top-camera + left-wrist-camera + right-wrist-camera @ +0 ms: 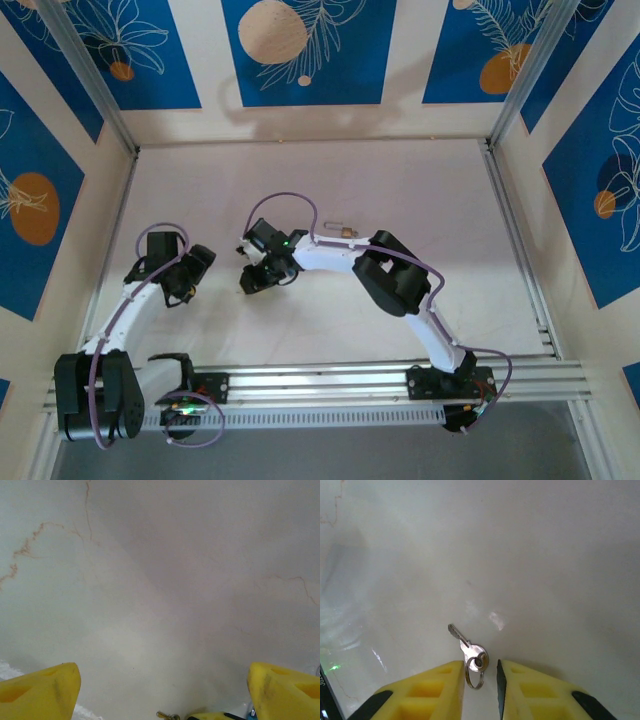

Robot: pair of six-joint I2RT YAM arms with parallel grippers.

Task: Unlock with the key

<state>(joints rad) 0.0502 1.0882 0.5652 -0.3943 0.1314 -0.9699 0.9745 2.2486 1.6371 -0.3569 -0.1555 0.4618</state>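
Tabletop [545, 555], key [471, 652] just inside right gripper [481, 669]

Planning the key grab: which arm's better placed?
Right. The key lies on the table with its ring between the fingertips of the right pincer, which are narrowly apart. The left pincer is wide open, with nothing between its fingertips.
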